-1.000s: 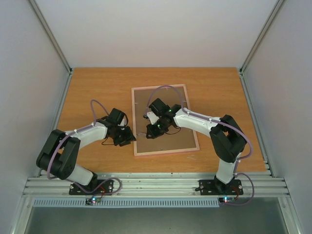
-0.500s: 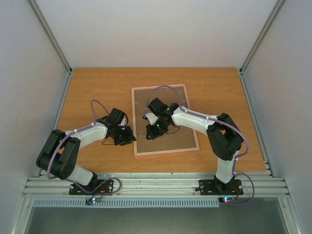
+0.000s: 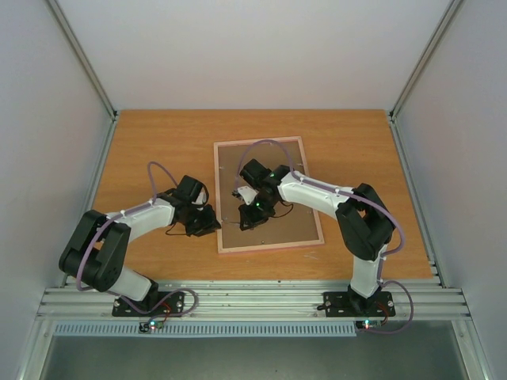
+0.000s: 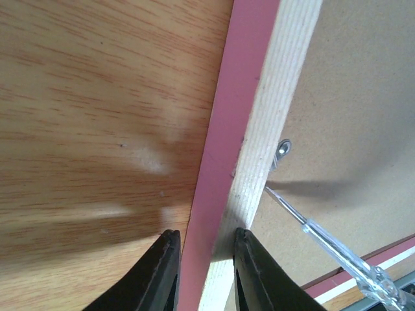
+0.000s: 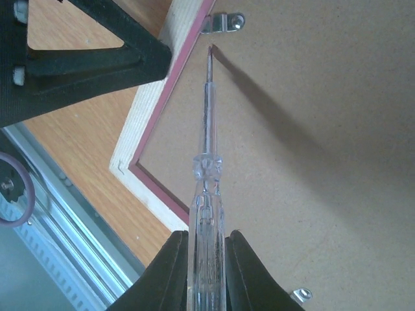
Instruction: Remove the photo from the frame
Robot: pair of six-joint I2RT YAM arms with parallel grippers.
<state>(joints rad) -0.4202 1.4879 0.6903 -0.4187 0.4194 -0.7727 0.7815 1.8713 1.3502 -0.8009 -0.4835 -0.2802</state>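
Jaws of the left gripper (image 4: 205, 232) clamp the left rail of the frame (image 4: 243, 162), we judge to pin it down for prying. Right gripper (image 5: 206, 234) jaws clench a clear screwdriver (image 5: 206, 168), its tip just beside a metal tab (image 5: 224, 23) by that rail, likely to swing it off the backing board (image 5: 311, 129). Frame lies back-up, mid table (image 4: 97, 97). The photo is hidden under the board and not yet out.
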